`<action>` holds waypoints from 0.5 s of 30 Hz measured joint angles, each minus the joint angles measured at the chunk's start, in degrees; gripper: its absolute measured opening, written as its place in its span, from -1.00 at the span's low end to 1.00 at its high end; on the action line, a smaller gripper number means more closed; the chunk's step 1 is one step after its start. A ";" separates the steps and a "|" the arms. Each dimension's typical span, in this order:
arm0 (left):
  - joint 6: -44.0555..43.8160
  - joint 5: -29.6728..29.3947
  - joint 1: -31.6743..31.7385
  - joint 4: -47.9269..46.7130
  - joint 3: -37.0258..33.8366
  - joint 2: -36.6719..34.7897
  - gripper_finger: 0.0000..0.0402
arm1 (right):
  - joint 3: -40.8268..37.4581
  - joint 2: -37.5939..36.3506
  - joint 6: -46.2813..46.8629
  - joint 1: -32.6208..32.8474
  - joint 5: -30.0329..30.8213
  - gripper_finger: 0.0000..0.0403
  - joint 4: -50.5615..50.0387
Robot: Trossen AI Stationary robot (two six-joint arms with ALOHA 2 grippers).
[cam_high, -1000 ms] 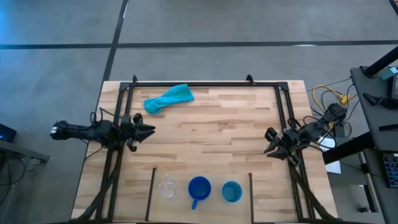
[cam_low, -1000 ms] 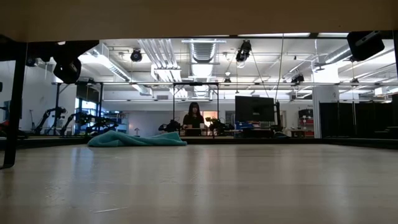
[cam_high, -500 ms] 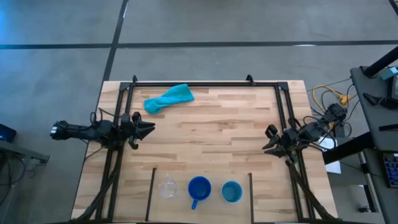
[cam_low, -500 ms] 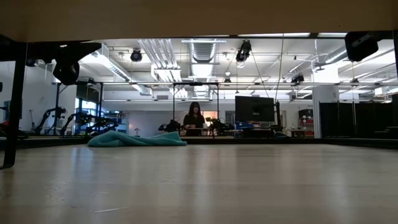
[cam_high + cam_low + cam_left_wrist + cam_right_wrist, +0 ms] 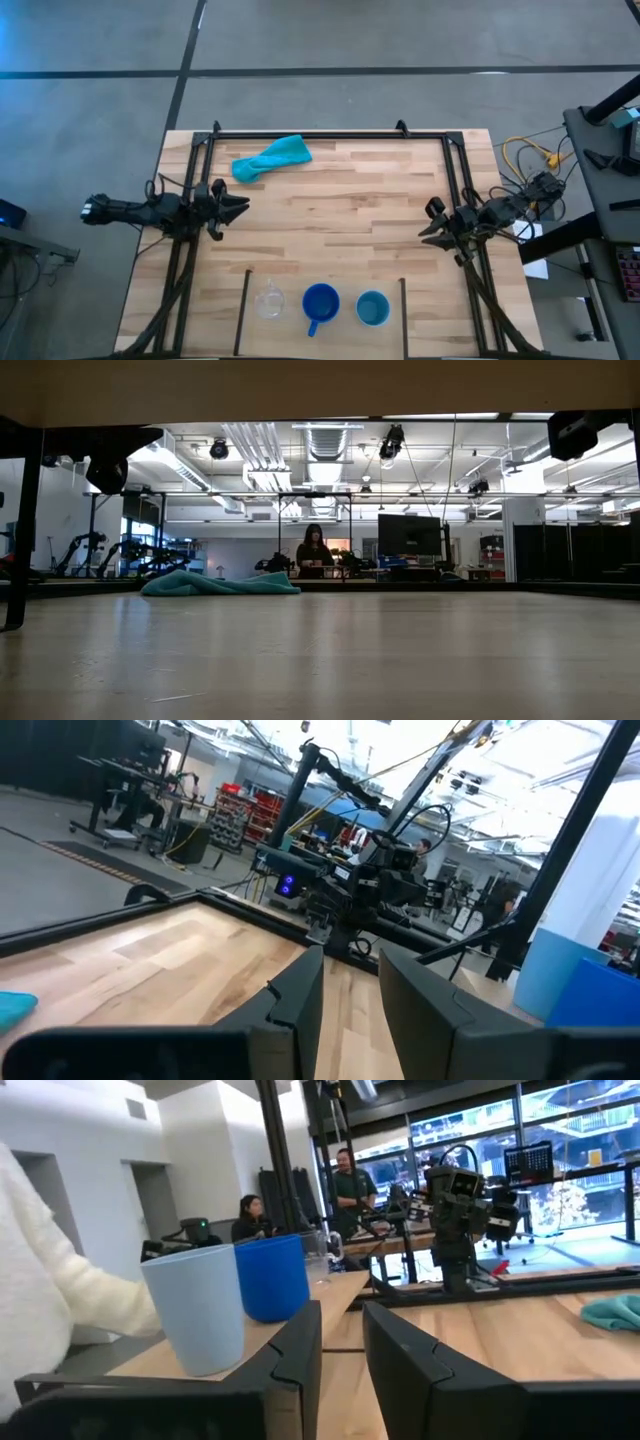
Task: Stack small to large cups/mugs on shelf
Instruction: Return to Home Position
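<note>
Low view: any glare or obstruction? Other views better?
Low view: a dark band covers the top edge; the table shows a pale sheen. High view: even light, but the clear cup barely stands out from the shelf. Right wrist view: bright windows behind.

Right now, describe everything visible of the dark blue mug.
The dark blue mug stands upright, mouth up, on the shelf, between the clear cup and the light blue cup, apart from both. It is round, opaque, seemingly empty; its single handle points toward the near edge of the table. Nothing else touches it.
</note>
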 joint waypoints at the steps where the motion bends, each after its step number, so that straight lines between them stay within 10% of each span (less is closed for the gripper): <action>1: 0.05 0.00 0.00 0.00 0.00 0.00 -0.57 | 0.00 0.00 -0.09 -0.47 -0.53 -0.65 0.01; 15: 1.94 0.00 0.02 0.46 -0.04 0.12 -0.57 | 0.00 0.00 -0.92 -10.86 -6.95 -0.62 -1.81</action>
